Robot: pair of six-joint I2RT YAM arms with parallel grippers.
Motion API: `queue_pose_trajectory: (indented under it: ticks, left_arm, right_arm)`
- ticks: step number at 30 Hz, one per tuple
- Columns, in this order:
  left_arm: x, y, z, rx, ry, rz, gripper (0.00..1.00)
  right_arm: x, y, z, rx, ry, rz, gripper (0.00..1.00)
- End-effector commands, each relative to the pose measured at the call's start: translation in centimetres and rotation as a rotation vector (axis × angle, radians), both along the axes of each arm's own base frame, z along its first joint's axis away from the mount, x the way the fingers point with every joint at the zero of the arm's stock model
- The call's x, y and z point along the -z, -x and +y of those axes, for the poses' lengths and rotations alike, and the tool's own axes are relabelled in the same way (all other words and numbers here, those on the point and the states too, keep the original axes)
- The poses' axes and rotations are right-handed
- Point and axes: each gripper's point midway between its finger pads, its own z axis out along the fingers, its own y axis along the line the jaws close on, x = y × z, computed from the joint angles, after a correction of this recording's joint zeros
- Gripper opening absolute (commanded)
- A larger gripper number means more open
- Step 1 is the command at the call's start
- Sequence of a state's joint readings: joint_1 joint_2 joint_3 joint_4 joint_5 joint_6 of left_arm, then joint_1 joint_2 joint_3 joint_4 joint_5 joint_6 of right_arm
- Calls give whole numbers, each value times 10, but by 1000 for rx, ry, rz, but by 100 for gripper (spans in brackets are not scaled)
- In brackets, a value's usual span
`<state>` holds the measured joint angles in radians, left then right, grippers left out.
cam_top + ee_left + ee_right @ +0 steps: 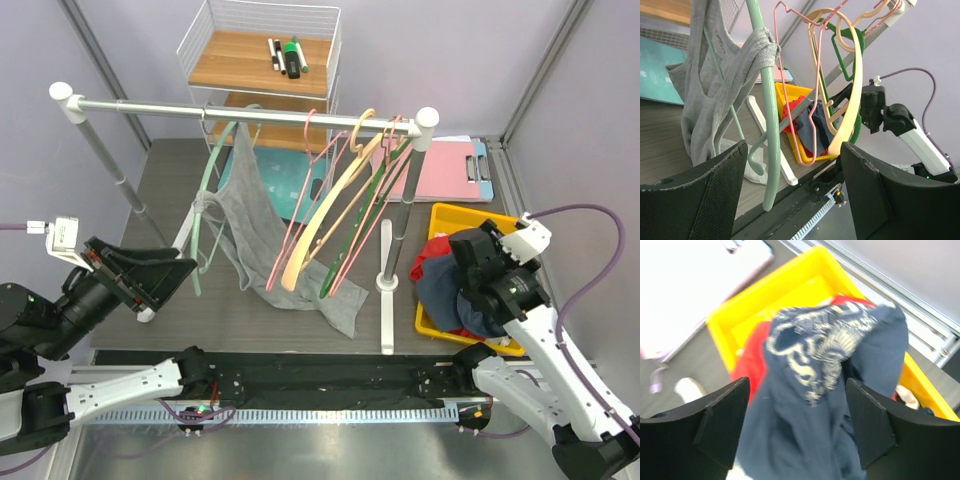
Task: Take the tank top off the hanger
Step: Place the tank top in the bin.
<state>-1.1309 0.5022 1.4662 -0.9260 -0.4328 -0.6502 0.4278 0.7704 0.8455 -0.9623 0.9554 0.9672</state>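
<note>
Nearest, at the 8 o'clock corner of the overhead view, the left tool (178, 280) hovers released, fingers spread wide and grasping nothing, aimed toward 2 o'clock at the grey tank top (250, 215). At 4 o'clock the right tool (797, 385) is also released and empty, hanging over a blue garment (830, 365) heaped in the yellow bin (445, 215).

The tank top hangs from the mint hanger (771, 125), its hem trailing down to the table (170, 170). In the left wrist view one strap (757, 47) is bunched around the hanger's sloping arm.

That bunch looks like the place to work. Close on the strap itself, not the plastic, and slide it down off the arm's end. Tugging the hem would likely swing the hanger into the cream hanger (320, 215) and its neighbours at 3 o'clock, or unhook it from the rail (250, 110) at 12 o'clock.
</note>
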Motion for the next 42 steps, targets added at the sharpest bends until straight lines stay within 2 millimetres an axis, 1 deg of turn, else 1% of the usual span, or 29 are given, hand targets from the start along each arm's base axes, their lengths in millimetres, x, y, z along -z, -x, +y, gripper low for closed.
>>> queue_pose_trajectory:
  ticks: [1, 2, 4, 5, 6, 7, 8, 9, 11, 13, 14, 16, 17, 18, 20, 22, 23, 25, 28, 30, 31, 32, 33, 34, 35, 36, 38, 41, 42]
  left_arm:
    - [-5, 2, 3, 5, 12, -23, 75]
    - [-5, 2, 4, 5, 14, -24, 75]
    - [-7, 3, 5, 5, 20, -25, 75]
    - [-8, 3, 6, 5, 27, -25, 75]
    - [-10, 4, 7, 7, 32, -28, 75]
    - [-12, 5, 8, 8, 37, -30, 75]
    - [-13, 5, 9, 7, 38, -31, 75]
    - [-15, 6, 10, 8, 42, -33, 75]
    - [-16, 6, 10, 7, 43, -30, 75]
    - [-17, 6, 9, 10, 44, -28, 75]
    - [-16, 6, 8, 13, 40, -26, 75]
    - [-16, 6, 8, 12, 38, -23, 75]
    - [-16, 6, 8, 10, 37, -23, 75]
    - [-16, 5, 8, 9, 35, -26, 75]
    - [-15, 4, 8, 0, 23, -31, 75]
    - [-14, 0, 14, -27, -17, -42, 75]
    - [-11, -7, 15, -69, -49, -34, 75]
    - [-11, -10, 22, -96, -99, -44, 75]
    - [-12, -15, 24, -124, -143, -53, 76]
    - [-15, -17, 26, -137, -151, -63, 76]
    - [-17, -18, 27, -145, -161, -74, 76]
    - [-22, -20, 32, -164, -157, -81, 76]
    - [-25, -21, 33, -177, -164, -86, 76]
    - [-31, -22, 38, -187, -167, -101, 76]
    - [-34, -24, 42, -214, -170, -104, 76]
    - [-35, -28, 38, -221, -192, -105, 77]
    - [-40, -32, 38, -239, -219, -120, 78]
    - [-38, -45, 24, -263, -315, -112, 80]
    - [-36, -52, 14, -274, -356, -107, 84]
  right_arm:
    - [-24, -16, 14, -94, 4, 8, 80]
    - [-21, -18, 17, -108, -4, 21, 78]
    - [-11, -26, 33, -160, -51, 42, 65]
    - [-2, -29, 40, -187, -73, 54, 56]
    - [-1, -37, 51, -221, -117, 21, 43]
    - [4, -40, 63, -264, -177, 8, 38]
    - [20, -40, 68, -280, -194, 25, 35]
    - [20, -47, 75, -290, -224, -15, 31]
    - [42, -47, 68, -223, -219, 0, 29]
    - [57, -45, 54, -136, -179, 16, 24]
    - [76, -42, 49, -109, -154, 66, 23]
    - [94, -38, 39, -53, -148, 101, 21]
    - [111, -34, 36, -24, -156, 132, 20]
    - [119, -32, 28, 12, -166, 145, 20]
    - [139, -26, 25, 27, -199, 173, 20]
    - [144, -23, 19, 47, -213, 170, 20]
    - [144, -21, 17, 48, -211, 169, 20]
    - [130, -22, 15, 33, -198, 130, 20]
    - [93, -26, 15, -16, -183, 70, 22]
    - [67, -30, 23, -106, -180, 56, 32]
    - [52, -32, 28, -143, -186, 46, 40]
    - [44, -33, 33, -185, -196, 39, 45]
    - [39, -32, 49, -301, -211, 57, 49]
    - [27, -34, 57, -360, -223, 43, 57]
    - [21, -33, 64, -405, -238, 37, 60]
    - [13, -32, 76, -475, -269, 31, 62]
    - [3, -27, 87, -546, -291, 15, 68]
    - [-18, -18, 103, -668, -313, -25, 72]
    - [-27, -16, 105, -692, -311, -48, 73]
